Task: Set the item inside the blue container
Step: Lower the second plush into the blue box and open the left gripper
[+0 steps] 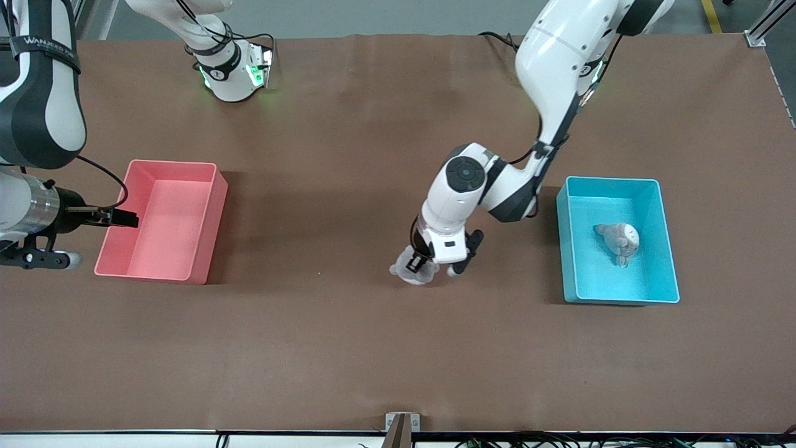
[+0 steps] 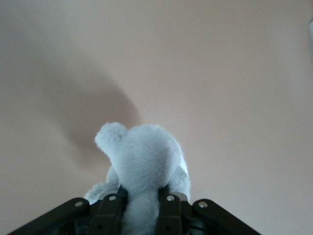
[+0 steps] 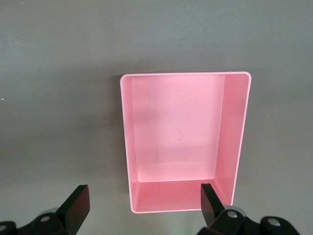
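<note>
In the front view, the left gripper is held above the brown table near its middle, its fingers gripping a pale grey plush that is lifted off the table. The blue bin is sitting toward the left arm's end of the table, well apart from this plush, and is already holding another grey plush toy on its floor. The pink bin is sitting toward the right arm's end, and the right gripper is waiting just beside it at the view's edge. In the left wrist view, the two black fingers are squeezing the plush's body between them, narrow, with its rounded ear and head sticking out past the tips above the table. In the right wrist view, the right gripper's fingers are standing wide apart, holding nothing, and hanging over the near rim of the pink bin.
</note>
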`<state>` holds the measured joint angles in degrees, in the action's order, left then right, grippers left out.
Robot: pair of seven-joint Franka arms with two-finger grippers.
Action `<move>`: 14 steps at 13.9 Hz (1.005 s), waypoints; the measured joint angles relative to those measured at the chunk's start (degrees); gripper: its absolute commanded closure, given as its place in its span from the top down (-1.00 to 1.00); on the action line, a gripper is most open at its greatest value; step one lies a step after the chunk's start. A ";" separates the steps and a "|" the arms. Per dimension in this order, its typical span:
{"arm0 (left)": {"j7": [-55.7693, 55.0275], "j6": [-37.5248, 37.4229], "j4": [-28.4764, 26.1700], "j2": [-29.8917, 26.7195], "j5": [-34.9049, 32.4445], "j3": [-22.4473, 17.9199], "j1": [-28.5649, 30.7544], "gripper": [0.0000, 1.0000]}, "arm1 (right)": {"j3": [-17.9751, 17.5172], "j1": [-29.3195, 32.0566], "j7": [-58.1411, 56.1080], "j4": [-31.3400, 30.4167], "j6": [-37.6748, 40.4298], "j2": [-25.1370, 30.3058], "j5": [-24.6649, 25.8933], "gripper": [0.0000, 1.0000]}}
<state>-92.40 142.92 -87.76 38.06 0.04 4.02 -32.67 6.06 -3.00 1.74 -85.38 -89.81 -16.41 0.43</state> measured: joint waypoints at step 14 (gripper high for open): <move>56.59 -24.11 -14.47 -18.03 -0.49 -0.22 32.42 0.84 | -0.04 2.78 -1.10 -7.39 -5.40 7.56 0.60 1.00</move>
<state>-35.81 118.81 -102.23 20.03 -0.45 3.80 -0.26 6.02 -0.22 0.64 -92.77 -95.21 -8.85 1.04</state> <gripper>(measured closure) 0.780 0.000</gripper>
